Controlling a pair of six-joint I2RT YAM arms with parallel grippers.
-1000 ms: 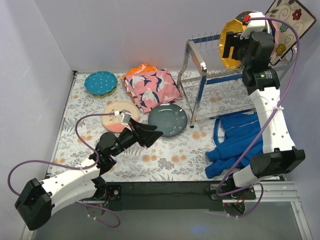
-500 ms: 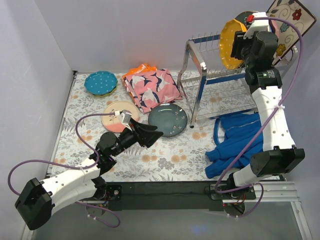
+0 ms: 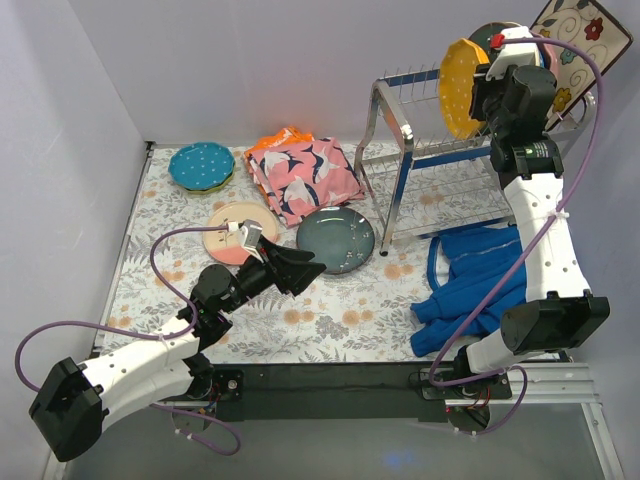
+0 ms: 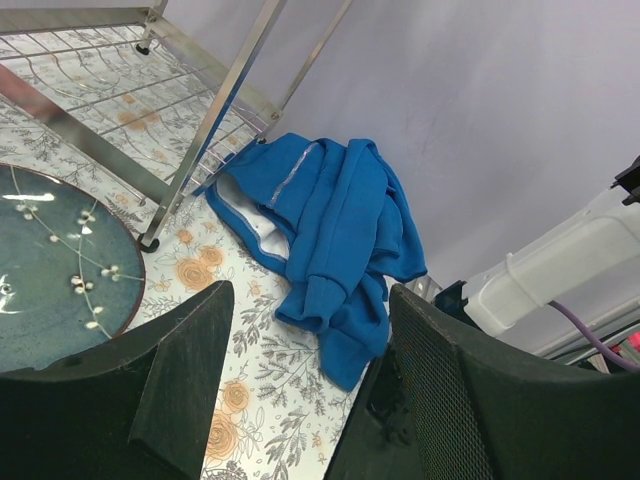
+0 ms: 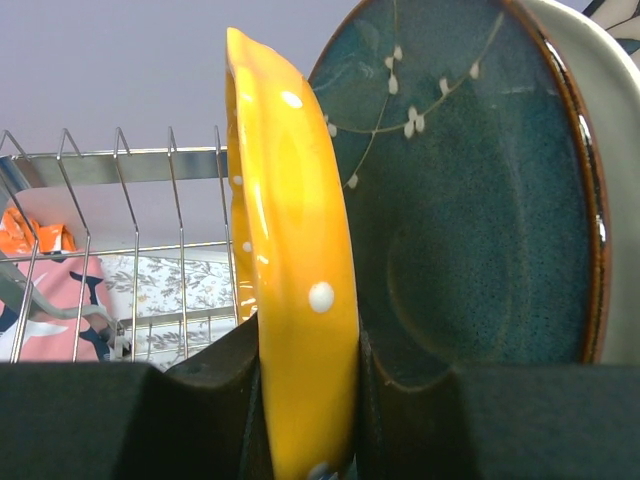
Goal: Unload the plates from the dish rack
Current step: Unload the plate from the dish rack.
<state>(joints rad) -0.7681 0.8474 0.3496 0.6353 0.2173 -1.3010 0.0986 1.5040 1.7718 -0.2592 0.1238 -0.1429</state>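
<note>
Right tool (image 5: 305, 395) is up at the top tier of the dish rack (image 3: 400, 130), clamped on the yellow plate (image 5: 290, 240). One finger sits on each face near the rim, and we see no gap on either side. The plate stands on edge among the upright prongs and has white dots. We can't tell whether its lower edge sits in the rack.

Right behind it is a racked teal plate (image 5: 470, 200) with a branch pattern, also on edge. It's close to the yellow one; we can't tell if they touch. A cream rim (image 5: 612, 150) shows behind that. The square floral plate (image 3: 575, 50) leans at the rack's far right end.

Left tool (image 4: 308, 300) is partly open and holds nothing. It's well above the surface (image 3: 330, 325), just on the near side of a flat teal plate (image 3: 336, 240) that lies beside the rack's front left leg.

Also flat on the surface:
- The cream-pink plate (image 3: 235, 232) is left of the flat teal plate.
- The blue dotted plate (image 3: 200, 163) is at the far left, stacked on something lime-edged.

The pink bird-print cloth (image 3: 303, 178) lies between the blue dotted plate and the rack. The blue garment (image 3: 470, 285) is bunched in front of the rack, beside our right arm.
</note>
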